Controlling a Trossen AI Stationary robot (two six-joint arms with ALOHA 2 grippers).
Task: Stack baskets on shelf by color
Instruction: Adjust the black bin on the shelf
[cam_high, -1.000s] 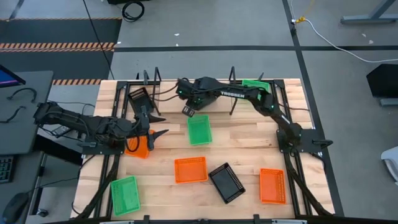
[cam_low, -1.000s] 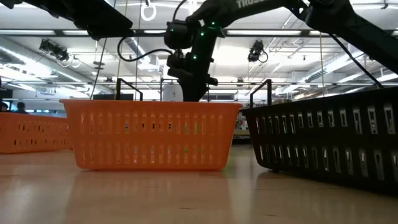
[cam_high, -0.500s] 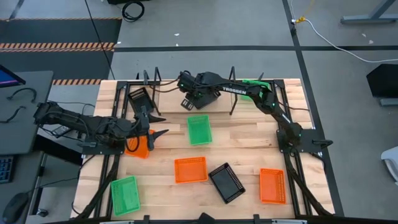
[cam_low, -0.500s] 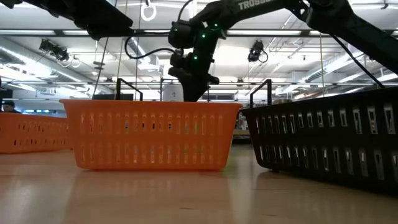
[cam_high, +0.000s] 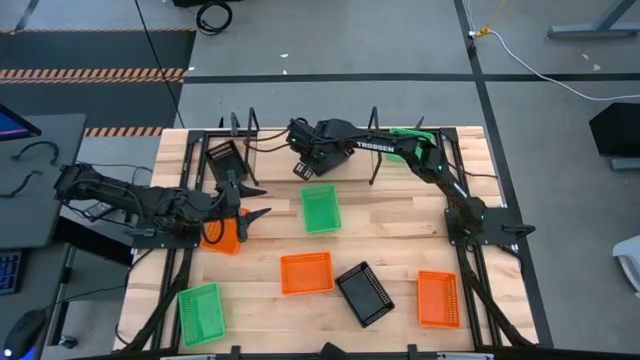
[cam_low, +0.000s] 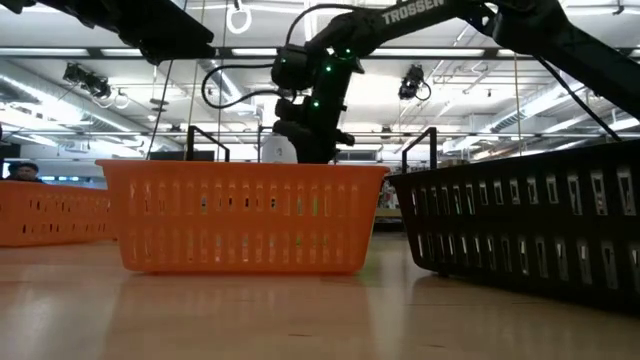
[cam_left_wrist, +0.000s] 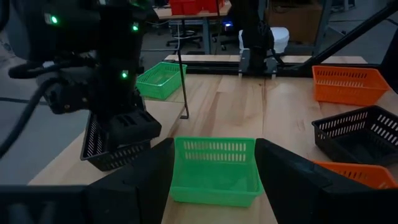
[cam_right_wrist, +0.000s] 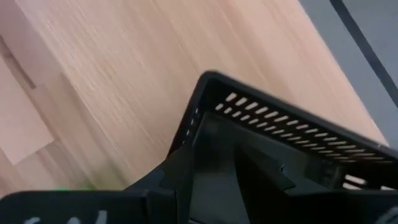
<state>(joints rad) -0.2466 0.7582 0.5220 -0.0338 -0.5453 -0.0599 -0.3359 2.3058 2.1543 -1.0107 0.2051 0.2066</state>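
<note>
Black basket resting on the shelf

High view: right gripper part open at a small black basket, resting on the shelf at the table's far edge. Left gripper spread, empty, beside an orange basket. Another black basket on the table left of the shelf, a green one right of it. Others loose on the table: two green, two orange, one black.

Low view: right arm above an orange basket; black basket wall close at right.

Left wrist view: wide-set fingers flanking a green basket; black basket on the shelf beyond.

Right wrist view: black mesh rim, not pinched, over wooden board.
</note>
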